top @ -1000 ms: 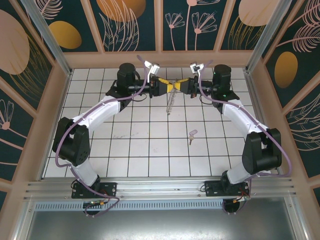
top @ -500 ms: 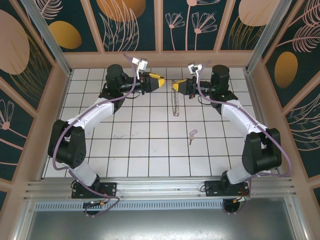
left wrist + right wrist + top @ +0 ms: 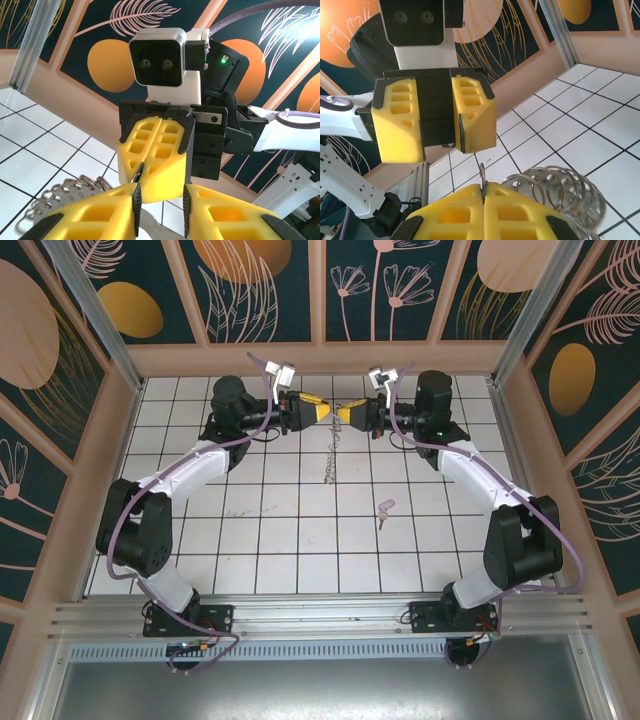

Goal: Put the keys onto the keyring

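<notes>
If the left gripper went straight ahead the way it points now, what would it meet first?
Most likely the right gripper, shut on the keyring and facing it nose to nose; the gap is hard to judge.

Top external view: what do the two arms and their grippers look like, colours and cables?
Both match. The left arm and right arm have white link shells, black joint housings and a lilac cable along each. The left gripper and right gripper have blocky yellow fingers with cut-out pockets on black bodies, each under a white camera box.
</notes>
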Available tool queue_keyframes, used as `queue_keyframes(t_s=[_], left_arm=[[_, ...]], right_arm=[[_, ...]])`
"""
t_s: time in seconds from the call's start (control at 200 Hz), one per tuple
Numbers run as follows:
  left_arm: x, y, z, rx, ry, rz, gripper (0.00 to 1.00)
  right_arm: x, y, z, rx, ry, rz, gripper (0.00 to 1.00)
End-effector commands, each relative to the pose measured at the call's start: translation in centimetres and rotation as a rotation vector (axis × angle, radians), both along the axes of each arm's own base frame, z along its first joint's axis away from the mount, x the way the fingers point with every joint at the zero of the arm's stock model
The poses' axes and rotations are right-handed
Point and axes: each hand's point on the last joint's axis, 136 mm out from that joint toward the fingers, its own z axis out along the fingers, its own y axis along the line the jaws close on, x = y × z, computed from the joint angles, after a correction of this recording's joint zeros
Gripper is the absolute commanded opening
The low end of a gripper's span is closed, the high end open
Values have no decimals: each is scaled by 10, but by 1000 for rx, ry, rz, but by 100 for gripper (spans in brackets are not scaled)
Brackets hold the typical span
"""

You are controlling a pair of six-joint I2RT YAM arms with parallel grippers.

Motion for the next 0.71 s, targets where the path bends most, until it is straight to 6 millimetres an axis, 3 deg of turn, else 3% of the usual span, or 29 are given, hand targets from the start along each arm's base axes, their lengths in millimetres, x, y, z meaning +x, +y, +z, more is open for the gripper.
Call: queue_keyframes(t_s=[0.0, 0.33, 0.576, 0.596, 0.701], left_arm=[[-7, 0, 4, -18, -25, -31, 30], [-5, -2, -3, -24, -1, -35, 30], [-7, -4, 4, -36, -13, -45, 30], [-2, -7, -7, -25, 10, -47, 30], [-2, -8, -9, -24, 14, -49, 30]], right_arm=[[-2, 2, 23, 35, -87, 0, 0], [-3, 6, 26, 41, -92, 6, 0], [-3, 9, 25, 42, -93, 10, 0], [-2, 9, 25, 41, -91, 10, 0], [-2, 9, 23, 41, -90, 10, 0]])
